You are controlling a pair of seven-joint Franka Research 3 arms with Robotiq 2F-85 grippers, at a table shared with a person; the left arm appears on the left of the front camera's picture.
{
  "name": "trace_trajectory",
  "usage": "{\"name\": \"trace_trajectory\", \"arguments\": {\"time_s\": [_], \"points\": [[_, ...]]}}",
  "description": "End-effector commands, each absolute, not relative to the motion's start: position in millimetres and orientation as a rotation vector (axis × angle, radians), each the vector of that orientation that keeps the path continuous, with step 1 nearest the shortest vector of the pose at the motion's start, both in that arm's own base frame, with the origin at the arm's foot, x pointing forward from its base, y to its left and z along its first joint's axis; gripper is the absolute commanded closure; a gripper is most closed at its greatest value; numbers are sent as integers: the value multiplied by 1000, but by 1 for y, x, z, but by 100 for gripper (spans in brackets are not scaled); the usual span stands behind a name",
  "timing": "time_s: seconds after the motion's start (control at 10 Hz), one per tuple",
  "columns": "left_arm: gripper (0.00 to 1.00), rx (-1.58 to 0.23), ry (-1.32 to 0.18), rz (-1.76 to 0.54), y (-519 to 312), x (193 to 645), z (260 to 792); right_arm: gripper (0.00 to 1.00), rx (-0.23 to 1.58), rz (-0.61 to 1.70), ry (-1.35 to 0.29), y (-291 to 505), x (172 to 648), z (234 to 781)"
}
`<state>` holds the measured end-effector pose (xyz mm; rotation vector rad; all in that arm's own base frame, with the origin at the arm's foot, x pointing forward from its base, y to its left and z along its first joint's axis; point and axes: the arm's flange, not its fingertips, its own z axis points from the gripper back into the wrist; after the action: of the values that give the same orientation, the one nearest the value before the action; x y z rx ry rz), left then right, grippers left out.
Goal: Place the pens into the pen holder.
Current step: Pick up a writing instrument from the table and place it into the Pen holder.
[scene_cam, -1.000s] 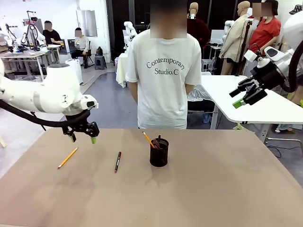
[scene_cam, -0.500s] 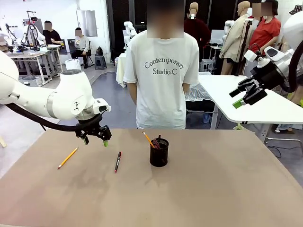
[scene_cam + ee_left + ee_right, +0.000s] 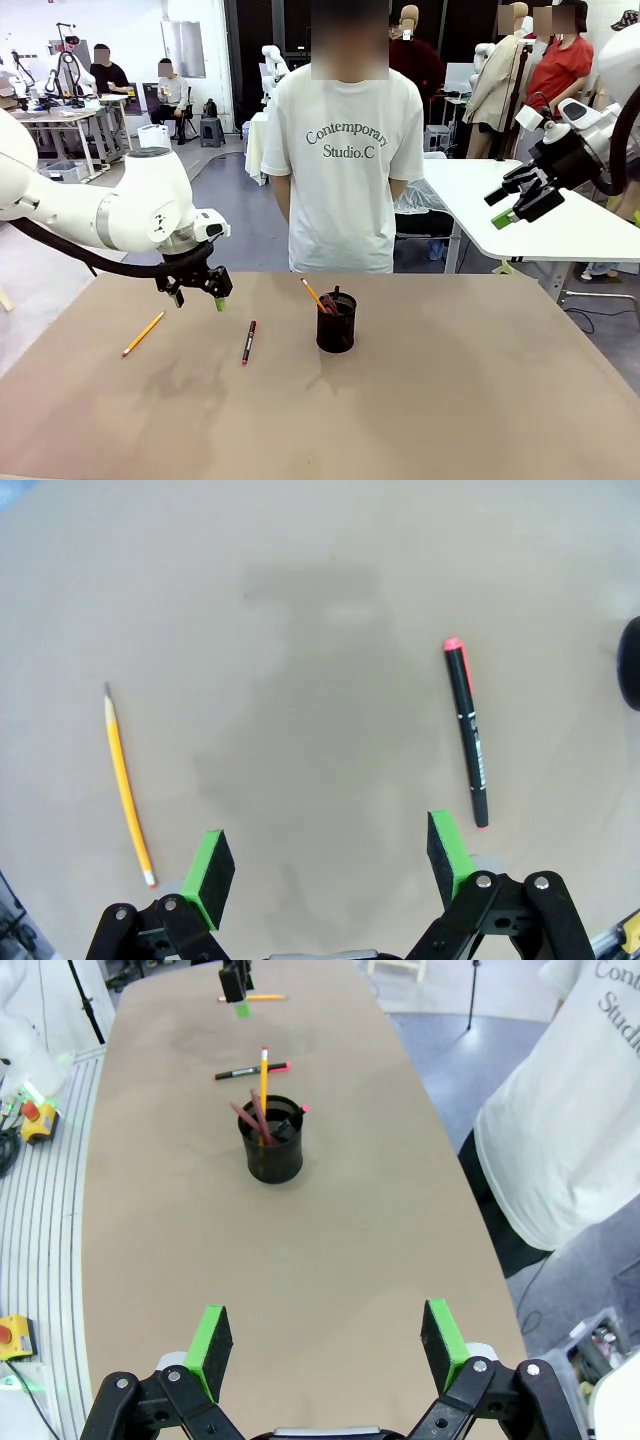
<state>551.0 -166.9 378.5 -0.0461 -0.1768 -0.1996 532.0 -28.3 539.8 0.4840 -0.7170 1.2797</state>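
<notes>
While the left gripper point(image 3: 199, 298) hangs over the table point(image 3: 450, 400) with its fingers spread wide and nothing between them, two writing sticks lie loose on the tabletop; the black pen point(image 3: 248, 342) is left of the pen holder point(image 3: 336, 322), the yellow pencil point(image 3: 143, 333) further left, well apart from the pen.

Left wrist view: the pen point(image 3: 468, 732) sits just beyond one green pad, not in the gap; the pencil point(image 3: 126, 785) lies outside the other pad.

Right gripper point(image 3: 498, 208) is raised off to the right, away from the table, fingers released, empty.

Risks, as judged:
- a straight descent from here would likely set a pad on the pen or miss it; cause: the pen is off-centre to the fingers;
- the pen is thin, round and flat on the table; it may roll or skid if nudged;
- fingertips may strike the tabletop; cause: so low a target.

Holder, right wrist view: the pen holder point(image 3: 272, 1140) is a small black mesh cup, upright near the table's middle; a yellow pencil and reddish sticks already lean in it, and these may block or deflect a tilted insertion.
</notes>
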Motion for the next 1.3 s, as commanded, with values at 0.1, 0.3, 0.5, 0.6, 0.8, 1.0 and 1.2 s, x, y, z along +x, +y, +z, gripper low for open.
{"name": "trace_trajectory", "arguments": {"time_s": [0.1,0.3,0.5,0.6,0.8,1.0,1.2], "points": [[0,22,-162,-118,-198,557,372,0,481,1263,-697,-27,529,542],[0,11,-163,-130,-216,558,365,0,481,1263,-697,-27,529,542],[0,-18,-154,-165,-228,565,356,0,481,1263,-697,-27,529,542],[0,-12,-171,-175,-235,568,351,0,481,1263,-697,-27,529,542],[0,-34,-147,-184,-244,581,341,0,481,1263,-697,-27,529,542],[0,-32,-122,-217,-254,590,329,0,481,1263,-697,-27,529,542],[0,-6,-118,-220,-261,594,320,0,481,1263,-697,-27,529,542]]}}
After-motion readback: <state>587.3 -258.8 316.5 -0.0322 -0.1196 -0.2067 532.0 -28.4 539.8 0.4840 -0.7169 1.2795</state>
